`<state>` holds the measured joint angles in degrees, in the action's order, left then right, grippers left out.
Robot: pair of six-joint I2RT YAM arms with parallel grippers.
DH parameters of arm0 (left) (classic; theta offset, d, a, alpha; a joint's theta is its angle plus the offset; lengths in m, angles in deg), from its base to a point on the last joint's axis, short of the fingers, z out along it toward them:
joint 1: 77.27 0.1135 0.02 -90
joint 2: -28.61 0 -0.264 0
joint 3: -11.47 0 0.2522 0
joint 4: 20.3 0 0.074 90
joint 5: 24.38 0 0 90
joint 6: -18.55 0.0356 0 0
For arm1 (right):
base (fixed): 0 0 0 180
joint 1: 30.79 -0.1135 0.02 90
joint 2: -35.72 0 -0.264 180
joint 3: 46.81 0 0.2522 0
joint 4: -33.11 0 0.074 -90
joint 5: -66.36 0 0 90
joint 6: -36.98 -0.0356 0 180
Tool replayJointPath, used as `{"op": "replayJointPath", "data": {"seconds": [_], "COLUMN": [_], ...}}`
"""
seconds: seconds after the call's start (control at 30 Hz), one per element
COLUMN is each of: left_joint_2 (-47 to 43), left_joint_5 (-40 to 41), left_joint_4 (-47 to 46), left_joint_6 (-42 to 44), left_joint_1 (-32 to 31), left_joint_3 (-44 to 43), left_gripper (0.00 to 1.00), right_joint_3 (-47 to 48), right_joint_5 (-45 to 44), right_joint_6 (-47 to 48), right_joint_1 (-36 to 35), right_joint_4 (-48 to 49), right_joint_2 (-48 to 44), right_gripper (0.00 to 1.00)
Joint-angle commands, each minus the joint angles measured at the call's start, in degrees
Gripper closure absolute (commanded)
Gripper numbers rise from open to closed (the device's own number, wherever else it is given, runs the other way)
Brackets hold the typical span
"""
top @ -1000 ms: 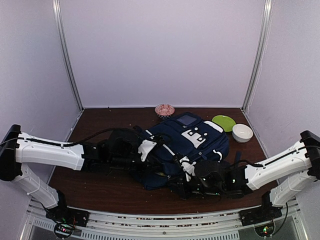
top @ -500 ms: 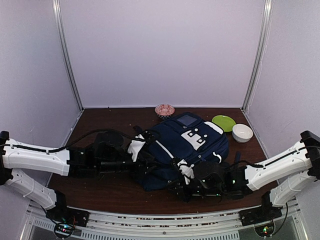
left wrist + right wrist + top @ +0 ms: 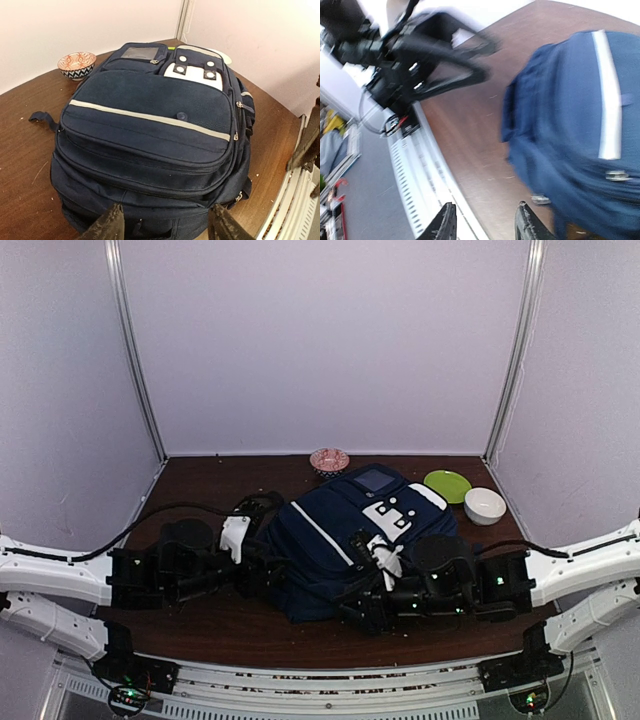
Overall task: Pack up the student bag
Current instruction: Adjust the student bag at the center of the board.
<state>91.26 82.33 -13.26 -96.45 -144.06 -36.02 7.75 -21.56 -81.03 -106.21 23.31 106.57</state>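
The student bag (image 3: 360,530), navy with white stripes and a white buckle patch, lies flat in the middle of the brown table, its flap shut. It fills the left wrist view (image 3: 150,130). My left gripper (image 3: 262,568) is at the bag's left end, open wide, its tips (image 3: 165,230) just short of the bag's near end and gripping nothing. My right gripper (image 3: 358,612) is low at the bag's front edge. It is open (image 3: 485,227) over bare table, with the blurred bag (image 3: 580,125) to its right.
At the back stand a small patterned bowl (image 3: 329,459), a green plate (image 3: 447,484) and a white bowl (image 3: 485,505). The patterned bowl (image 3: 76,64) also shows beyond the bag. The table's front rail (image 3: 415,165) runs under the right gripper.
Both grippers have opened. The left arm has drawn back to the left, off the bag. The right wrist has shifted along the bag's front edge, and the bag lies flatter.
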Motion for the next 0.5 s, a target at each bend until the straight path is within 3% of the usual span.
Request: {"op": "replayJointPath", "data": {"seconds": [0.0,0.3,0.47], "left_joint_2": [-1.2,-5.5,-9.0], "left_joint_5": [-0.5,4.3,5.2], "left_joint_4": [-4.6,-3.3,-2.9], "left_joint_6": [-6.5,-16.3,-20.8], "left_joint_1": [2.5,2.4,2.4], "left_joint_3": [3.7,8.8,12.7], "left_gripper": [0.02,0.02,0.02], "right_joint_3": [3.2,15.8,20.3], "right_joint_5": [-8.0,-6.0,-5.8], "right_joint_6": [4.4,18.2,21.6], "right_joint_1": [4.3,5.4,3.6], "right_joint_4": [-14.9,-30.1,-31.5], "right_joint_2": [-3.2,6.0,11.0], "right_gripper": [0.59,0.51,0.50]}}
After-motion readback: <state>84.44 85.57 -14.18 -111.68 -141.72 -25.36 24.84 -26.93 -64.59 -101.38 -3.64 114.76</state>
